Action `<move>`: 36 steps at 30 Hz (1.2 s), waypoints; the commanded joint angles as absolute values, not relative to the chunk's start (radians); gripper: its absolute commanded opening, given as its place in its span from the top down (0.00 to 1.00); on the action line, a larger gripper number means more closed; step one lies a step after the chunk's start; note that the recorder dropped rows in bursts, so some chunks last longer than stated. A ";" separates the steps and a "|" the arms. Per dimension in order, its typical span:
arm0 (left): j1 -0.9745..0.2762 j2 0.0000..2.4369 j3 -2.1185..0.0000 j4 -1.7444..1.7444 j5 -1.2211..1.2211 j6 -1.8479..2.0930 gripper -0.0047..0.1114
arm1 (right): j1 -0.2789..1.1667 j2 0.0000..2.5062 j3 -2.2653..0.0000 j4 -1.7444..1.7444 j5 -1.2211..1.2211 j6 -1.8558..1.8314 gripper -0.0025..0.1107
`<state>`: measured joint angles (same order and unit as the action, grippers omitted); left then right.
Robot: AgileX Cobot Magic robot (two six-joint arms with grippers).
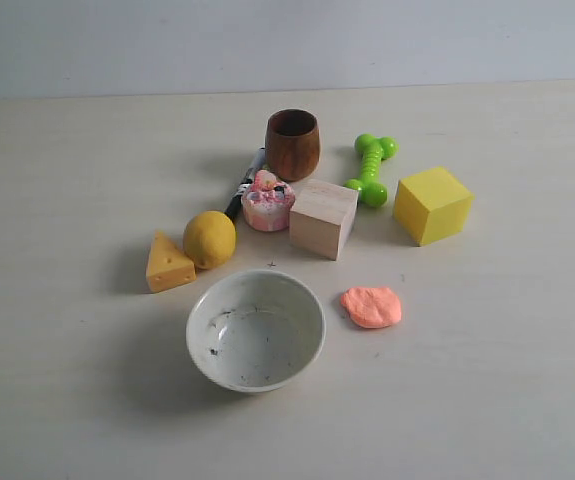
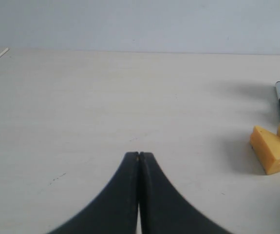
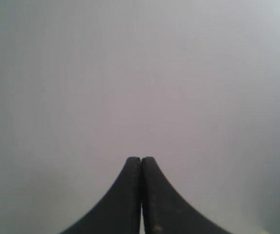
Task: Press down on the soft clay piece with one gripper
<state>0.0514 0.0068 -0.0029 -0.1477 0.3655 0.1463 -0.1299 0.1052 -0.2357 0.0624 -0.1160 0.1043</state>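
Observation:
The soft clay piece (image 1: 372, 306), a flat salmon-orange blob, lies on the table just right of the white bowl (image 1: 201, 318). Neither arm shows in the exterior view. In the left wrist view my left gripper (image 2: 139, 154) is shut with nothing between its black fingers, well above bare table, with the cheese wedge (image 2: 272, 149) off to one side. My right gripper (image 3: 140, 159) is also shut and empty, and faces only a blank grey surface. The clay does not appear in either wrist view.
Behind the clay stand a wooden block (image 1: 323, 218), a yellow cube (image 1: 432, 204), a green dumbbell toy (image 1: 371, 168), a wooden cup (image 1: 292, 144), a pink-white cupcake toy (image 1: 267, 201), a marker (image 1: 246, 183), a lemon (image 1: 210, 239) and a cheese wedge (image 1: 168, 263).

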 commanded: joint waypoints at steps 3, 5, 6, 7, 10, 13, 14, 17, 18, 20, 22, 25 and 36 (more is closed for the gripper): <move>0.048 0.000 0.000 -0.157 0.358 0.147 0.96 | -0.108 0.291 -0.386 0.051 0.069 0.105 0.97; 0.048 0.000 0.000 -0.157 0.358 0.147 0.96 | -0.073 0.336 -0.417 0.051 0.074 0.105 0.97; 0.048 0.000 0.000 -0.157 0.358 0.147 0.96 | -0.053 0.361 -0.440 0.049 0.083 0.101 0.97; 0.048 0.000 0.000 -0.157 0.358 0.147 0.96 | -0.033 0.388 -0.459 0.048 0.100 0.083 0.97; 0.048 0.000 0.000 -0.157 0.358 0.147 0.96 | 0.024 0.474 -0.513 0.047 0.183 0.030 0.97; 0.048 0.000 0.000 -0.157 0.358 0.147 0.96 | 0.085 0.577 -0.558 0.049 0.265 0.018 0.97; 0.048 0.000 0.000 -0.157 0.358 0.147 0.96 | 0.101 0.616 -0.570 0.049 0.288 0.018 0.97; 0.048 0.000 0.000 -0.157 0.358 0.147 0.96 | 0.151 0.726 -0.604 0.049 0.352 0.018 0.97; 0.048 0.000 0.000 -0.157 0.358 0.147 0.96 | 0.169 0.771 -0.615 0.049 0.384 0.018 0.97; 0.048 0.000 0.000 -0.157 0.358 0.147 0.96 | 0.191 0.828 -0.634 0.051 0.429 0.020 0.97; 0.048 0.000 0.000 -0.157 0.358 0.147 0.96 | 0.210 0.893 -0.647 0.071 0.485 0.020 0.97; 0.048 0.000 0.000 -0.157 0.358 0.147 0.96 | 0.232 0.978 -0.651 0.135 0.529 0.018 0.97; 0.048 0.000 0.000 -0.157 0.358 0.147 0.96 | 0.255 1.104 -0.666 0.220 0.494 0.048 0.97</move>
<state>0.0514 0.0068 -0.0029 -0.1477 0.3655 0.1463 0.2528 1.1019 -0.6520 0.2026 0.5318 0.0290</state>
